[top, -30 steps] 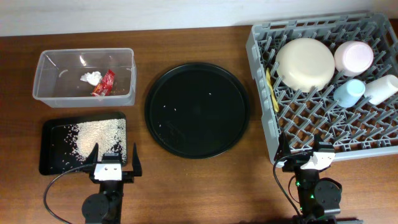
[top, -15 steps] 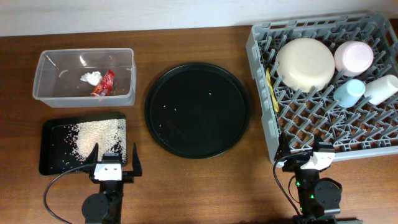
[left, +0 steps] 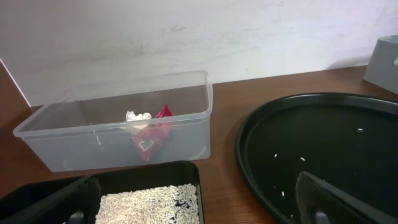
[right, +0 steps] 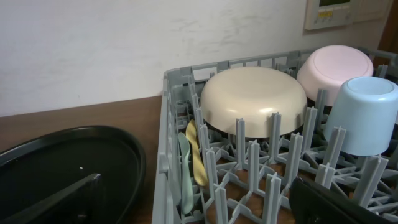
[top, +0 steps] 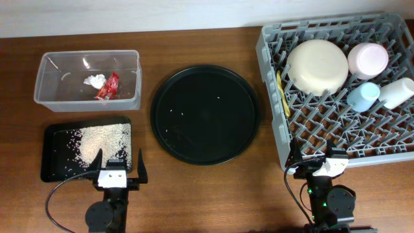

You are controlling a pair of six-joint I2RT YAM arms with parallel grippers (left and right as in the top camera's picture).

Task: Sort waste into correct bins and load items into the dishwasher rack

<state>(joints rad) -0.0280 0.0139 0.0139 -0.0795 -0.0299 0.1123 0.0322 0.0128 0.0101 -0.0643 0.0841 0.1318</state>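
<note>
Status, judged near complete: red wrapper (top: 108, 85) and tissue (top: 95, 81) in clear tub (top: 45, 97), beyond left end effector (top: 119, 158); rice (top: 103, 137) in black tray (top: 55, 162) just ahead of it; cream bowl (top: 317, 65), pink bowl (top: 367, 59), blue cup (top: 362, 96), white cup (top: 396, 92) and utensils (top: 283, 90) in rack (top: 272, 97) ahead of right end effector (top: 317, 162); both end effectors spread apart, empty; round tray (top: 206, 115) between them holds stray grains (top: 170, 110); nothing obstructs.

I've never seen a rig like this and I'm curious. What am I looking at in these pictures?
Two robot arms at a table. One picture looks down from above; the other two come from cameras on each wrist. The left gripper and right gripper are open and hold nothing. A clear tub holds a red wrapper and tissue; a black tray holds rice. A round tray lies mid-table. The grey rack carries a cream bowl, pink bowl, blue cup, white cup and utensils.
</note>
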